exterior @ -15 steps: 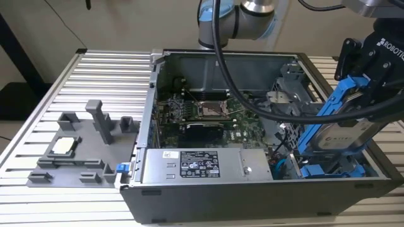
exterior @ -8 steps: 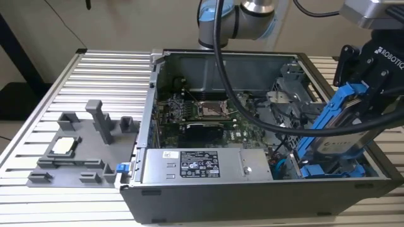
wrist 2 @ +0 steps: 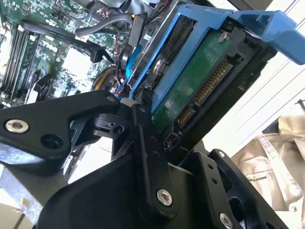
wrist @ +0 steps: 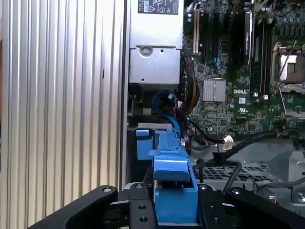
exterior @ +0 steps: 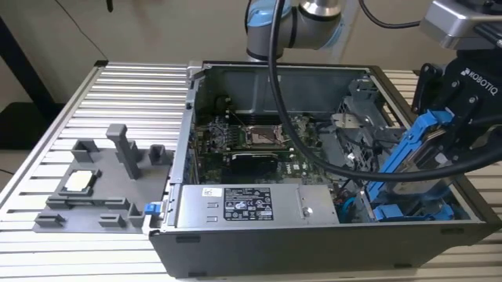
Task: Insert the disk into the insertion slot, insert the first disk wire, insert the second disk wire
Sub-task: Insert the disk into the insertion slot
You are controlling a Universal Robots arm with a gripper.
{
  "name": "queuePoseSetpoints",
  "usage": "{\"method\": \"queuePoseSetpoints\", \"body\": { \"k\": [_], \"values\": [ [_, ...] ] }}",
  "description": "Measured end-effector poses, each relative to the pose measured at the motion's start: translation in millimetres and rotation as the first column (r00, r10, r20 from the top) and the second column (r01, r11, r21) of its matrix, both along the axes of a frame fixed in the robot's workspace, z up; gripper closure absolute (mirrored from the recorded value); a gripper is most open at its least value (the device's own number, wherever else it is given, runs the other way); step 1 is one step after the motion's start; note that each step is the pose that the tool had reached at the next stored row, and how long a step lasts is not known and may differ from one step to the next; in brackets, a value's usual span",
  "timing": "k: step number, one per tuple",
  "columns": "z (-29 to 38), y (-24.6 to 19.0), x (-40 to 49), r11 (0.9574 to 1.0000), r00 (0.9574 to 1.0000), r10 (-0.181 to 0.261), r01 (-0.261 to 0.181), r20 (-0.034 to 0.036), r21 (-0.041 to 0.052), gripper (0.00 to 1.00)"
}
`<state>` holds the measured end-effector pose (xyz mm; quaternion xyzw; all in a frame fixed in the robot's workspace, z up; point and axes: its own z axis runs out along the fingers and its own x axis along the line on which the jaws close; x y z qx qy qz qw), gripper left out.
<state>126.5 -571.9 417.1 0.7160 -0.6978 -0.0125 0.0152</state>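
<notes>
The gripper (exterior: 453, 138) hangs over the exterior view's right end of the open computer case (exterior: 314, 249), which stands on the slatted desk (exterior: 117, 88). Its fingers (wrist: 137, 210) are closed on the disk (exterior: 408, 155); in the first wrist view the end of the blue frame sits squarely between the two black fingers, clamped from both sides. The disk does not lie flat. In the exterior view its long axis runs steeply, with the upper end at the gripper and the lower end down inside the case, aimed at the insertion slot (exterior: 448, 201) in the near corner of the case on the exterior view's right (the disk hides most of the slot's mouth, so I cannot tell whether the lower edge has entered it). Just below lies the other blue-framed drive (exterior: 415, 212), flat at the bottom of that corner. In the second wrist view the disk's green circuit board (wrist 2: 200, 81) and its connector edge are bare, with no wire plugged in. A blue wire (wrist: 167, 100) loops near the power supply (wrist: 155, 47). I judge the first step to be in hand and not yet finished. The slot lies below the fingers, roughly along the disk's own length, so what matters is the tilt of that axis against the bay.
</notes>
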Motion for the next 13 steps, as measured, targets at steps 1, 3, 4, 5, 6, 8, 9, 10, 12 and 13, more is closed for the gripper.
{"method": "queuePoseSetpoints", "body": {
  "k": [1,3,4,5,6,8,9,10,12,13],
  "values": [
    [-1.1,0.0,0.2,1.0,1.0,0.001,-0.001,0.0,0.0,0.67],
    [-3.2,0.0,0.7,1.0,1.0,0.004,-0.004,0.0,0.0002,0.67],
    [-4.2,0.0,0.7,1.0,1.0,0.005,-0.005,0.0,0.0001,0.67],
    [-5.1,0.0,0.7,1.0,1.0,0.006,-0.006,0.0,0.0,0.67],
    [-6.1,0.0,0.7,1.0,1.0,0.007,-0.007,0.0,0.0001,0.67],
    [-7.9,0.0,0.8,1.0,1.0,0.008,-0.008,0.0,0.0001,0.67],
    [-8.8,0.0,0.8,1.0,1.0,0.008,-0.008,0.0002,0.0008,0.67],
    [-9.9,0.0,0.9,1.0,1.0,0.008,-0.008,0.0001,0.0022,0.67],
    [-11.9,0.0,0.9,1.0,1.0,0.008,-0.008,0.0,0.0029,0.67],
    [-13.1,0.0,1.0,1.0,1.0,0.009,-0.009,0.0,0.0031,0.67]
  ]
}}
